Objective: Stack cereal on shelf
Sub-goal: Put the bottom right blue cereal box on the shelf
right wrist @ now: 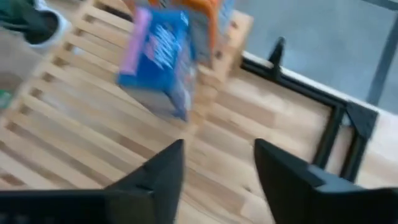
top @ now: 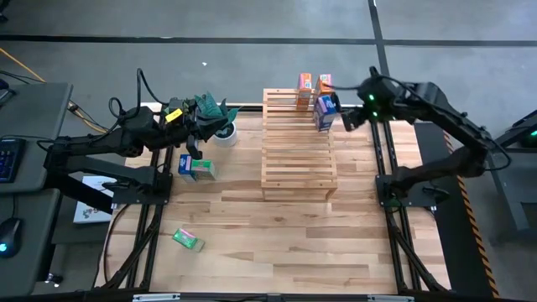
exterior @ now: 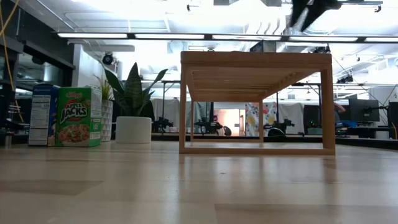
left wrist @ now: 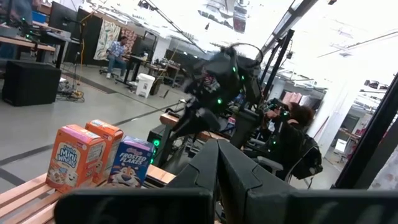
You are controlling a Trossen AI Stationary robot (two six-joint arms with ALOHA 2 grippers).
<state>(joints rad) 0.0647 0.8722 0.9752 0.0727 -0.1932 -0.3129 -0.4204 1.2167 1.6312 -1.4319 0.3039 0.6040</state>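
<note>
Blue box [right wrist: 158, 53] beyond open jaws (right).

An open-plan robotics lab or workshop was indicated: long strip lights [exterior: 186, 35] and exposed ducts were seen across the top of the low view, with desks and monitors [exterior: 364, 110] ranged at the right behind the wooden tabletop [exterior: 199, 186]. In the upper left of the left wrist view, a seated person [left wrist: 115, 50] was shown at a workbench on a bare concrete floor [left wrist: 50, 124].
</note>
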